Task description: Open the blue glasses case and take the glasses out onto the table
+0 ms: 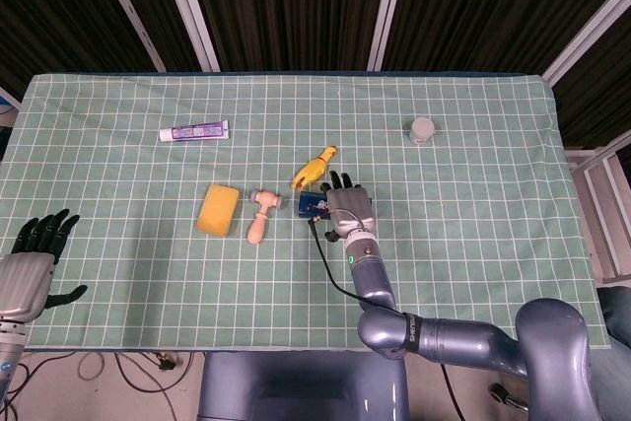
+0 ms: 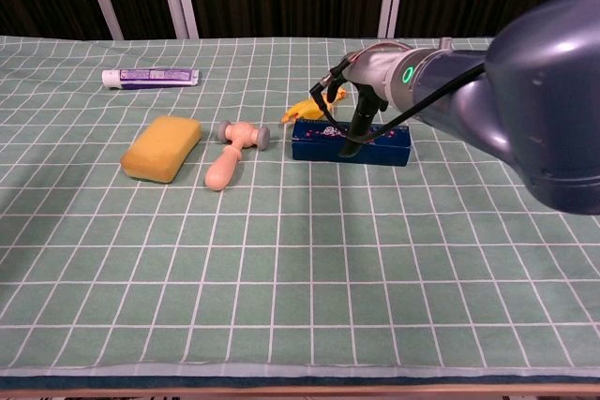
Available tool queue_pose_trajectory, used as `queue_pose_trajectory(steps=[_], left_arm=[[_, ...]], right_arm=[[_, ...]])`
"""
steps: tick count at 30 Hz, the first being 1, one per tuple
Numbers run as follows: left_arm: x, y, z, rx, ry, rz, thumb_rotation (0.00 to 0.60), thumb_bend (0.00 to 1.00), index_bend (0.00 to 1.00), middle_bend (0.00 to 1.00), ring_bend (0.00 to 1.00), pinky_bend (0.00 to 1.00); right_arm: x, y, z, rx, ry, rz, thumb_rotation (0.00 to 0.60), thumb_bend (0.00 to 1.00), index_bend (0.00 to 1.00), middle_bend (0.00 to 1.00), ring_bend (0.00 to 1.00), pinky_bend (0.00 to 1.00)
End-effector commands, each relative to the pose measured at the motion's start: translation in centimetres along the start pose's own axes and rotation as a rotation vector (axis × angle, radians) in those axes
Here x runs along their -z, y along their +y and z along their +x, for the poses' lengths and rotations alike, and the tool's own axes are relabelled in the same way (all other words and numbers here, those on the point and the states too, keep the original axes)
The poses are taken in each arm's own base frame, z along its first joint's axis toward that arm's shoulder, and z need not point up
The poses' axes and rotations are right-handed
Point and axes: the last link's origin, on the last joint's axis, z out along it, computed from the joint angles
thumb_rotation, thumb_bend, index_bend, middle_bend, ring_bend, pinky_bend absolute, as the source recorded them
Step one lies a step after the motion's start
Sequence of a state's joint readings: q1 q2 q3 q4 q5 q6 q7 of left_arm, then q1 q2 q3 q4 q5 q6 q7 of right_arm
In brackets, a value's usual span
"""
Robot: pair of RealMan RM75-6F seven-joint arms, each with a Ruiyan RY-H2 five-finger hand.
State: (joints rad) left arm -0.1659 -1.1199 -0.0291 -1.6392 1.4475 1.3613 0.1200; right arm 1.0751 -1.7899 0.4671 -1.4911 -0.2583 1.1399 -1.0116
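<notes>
Your right hand (image 1: 346,207) hovers over the blue glasses case (image 2: 351,143), fingers spread, holding nothing. It's probably light, rigid and slick, so pin one end and lift the lid's long edge.

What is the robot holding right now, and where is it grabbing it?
Nothing is clearly held. The right hand lies over the blue glasses case, which sits shut on the table, but whether its fingers grip it cannot be told. The left hand is open and holds nothing.

- Green tablecloth (image 1: 493,244), white grid
- Blue glasses case (image 2: 384,145), small coloured print
- Yellow sponge (image 1: 218,209)
- Yellow toy chicken (image 1: 314,167)
- Black-fingered, grey-backed right hand (image 1: 345,204)
</notes>
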Motion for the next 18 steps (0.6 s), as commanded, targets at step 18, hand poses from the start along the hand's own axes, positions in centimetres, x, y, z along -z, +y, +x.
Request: queue_pose_trajectory(steps=[18], left_arm=[[-0.1, -0.2, 0.2, 0.042, -0.021, 0.010, 0.600, 0.00, 0.00, 0.00, 0.00, 0.00]], right_arm=[[-2.6, -4.4, -0.9, 0.110, 0.004, -0.030, 0.600, 0.36, 0.25, 0.00, 0.00, 0.25]])
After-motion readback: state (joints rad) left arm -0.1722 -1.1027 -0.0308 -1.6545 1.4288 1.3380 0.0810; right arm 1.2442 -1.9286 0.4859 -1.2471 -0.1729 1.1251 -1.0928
